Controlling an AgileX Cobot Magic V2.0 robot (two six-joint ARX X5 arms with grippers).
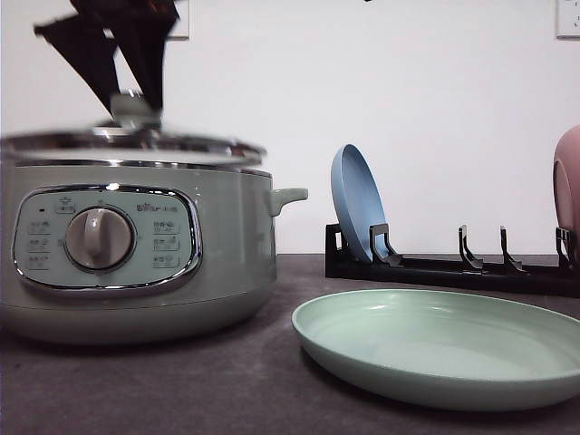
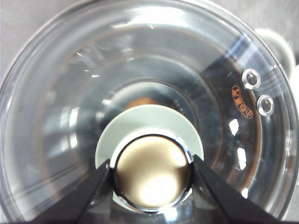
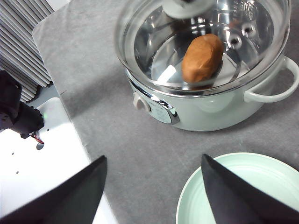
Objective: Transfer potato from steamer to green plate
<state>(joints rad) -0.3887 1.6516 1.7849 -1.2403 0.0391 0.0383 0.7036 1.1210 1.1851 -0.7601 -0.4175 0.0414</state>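
My left end effector (image 2: 152, 175) pinches the lid knob (image 2: 153, 171); lift the lid (image 1: 131, 145) level, clear of the steamer (image 1: 136, 263). Right end effector (image 3: 152, 186) spread.

Orange-brown potato (image 3: 202, 57), sage-green steamer (image 1: 227, 245), mint-green plate (image 1: 435, 349), blue plate (image 1: 358, 204).

In the front view the steamer (image 1: 136, 263) wall hides the potato, the glass lid (image 1: 131, 145) and left pincer (image 1: 122, 91) are smeared by blur, and the pink plate (image 1: 569, 195) and green plate (image 1: 444, 349) run off the right edge. In the left wrist view the potato (image 2: 141, 101) is a dim orange patch behind the lid's knob (image 2: 152, 171). In the right wrist view the green plate (image 3: 247, 191) is cut by the edges, and the lid's top is cropped.
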